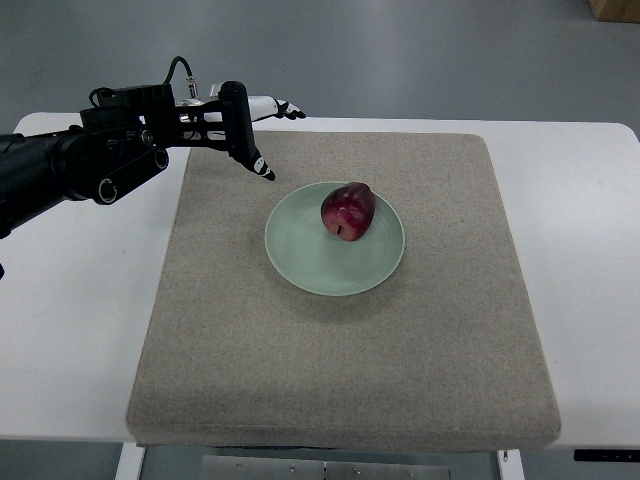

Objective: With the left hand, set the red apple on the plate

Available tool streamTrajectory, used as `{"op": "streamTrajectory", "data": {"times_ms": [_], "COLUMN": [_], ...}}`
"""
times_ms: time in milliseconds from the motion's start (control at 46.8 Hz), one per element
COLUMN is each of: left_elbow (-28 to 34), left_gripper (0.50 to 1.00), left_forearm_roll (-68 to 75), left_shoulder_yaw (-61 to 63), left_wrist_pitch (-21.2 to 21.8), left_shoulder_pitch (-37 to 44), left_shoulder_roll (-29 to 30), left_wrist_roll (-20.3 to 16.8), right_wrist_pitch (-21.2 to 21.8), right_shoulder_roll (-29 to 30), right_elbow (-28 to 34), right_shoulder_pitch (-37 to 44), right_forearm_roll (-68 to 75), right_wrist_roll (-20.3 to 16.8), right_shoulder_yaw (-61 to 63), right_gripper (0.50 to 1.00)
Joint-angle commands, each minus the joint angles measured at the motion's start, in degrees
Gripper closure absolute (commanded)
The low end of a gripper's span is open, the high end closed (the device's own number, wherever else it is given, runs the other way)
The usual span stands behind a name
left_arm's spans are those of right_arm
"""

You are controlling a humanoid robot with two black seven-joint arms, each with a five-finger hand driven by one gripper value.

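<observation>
The red apple (348, 211) already lies on the green plate (300, 262), a little far of the plate's middle and leaning on its side, with the plate sitting about the centre of the grey mat (250, 380) on the white table (70, 340). By the look of things the placing is done, and what remains is to clear the arm away. To do that well, the left hand (240, 130) should lift and draw off to the left without sweeping low across the plate's rim (a nudge there could roll the apple, which rests on a curved side). A slow, level retreat suits best.

The left hand hangs over the far left corner of the mat, well apart from the plate and the apple. Its fingers (262, 168) are loosely spread and point mostly sideways, to the right; they hold nothing and seem to touch nothing. The right arm does not show.
</observation>
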Motion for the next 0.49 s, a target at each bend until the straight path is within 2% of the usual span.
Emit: {"op": "streamTrajectory", "data": {"times_ms": [0,150,470], "left_elbow": [0.0,1.0,10.7], "left_gripper": [0.542,0.542,0.540], "left_forearm_roll": [-2.8,-10.7,-28.6], "left_shoulder_yaw": [-0.3,-0.9,-1.2], "left_wrist_pitch": [0.8,1.4,1.4], "left_shoulder_pitch": [-0.1,-0.5,-0.7], "left_shoulder_roll": [-0.5,-0.8,-2.9], "left_wrist_roll": [0.2,1.1,1.5], "right_wrist_pitch": [0.0,0.0,0.0], "right_shoulder_roll": [0.0,0.0,0.0], "right_elbow": [0.0,0.0,0.0], "right_shoulder_pitch": [0.0,0.0,0.0], "right_forearm_roll": [0.0,0.0,0.0], "right_wrist_roll": [0.0,0.0,0.0], "right_shoulder_yaw": [0.0,0.0,0.0], "right_gripper": [0.536,0.536,0.536]}}
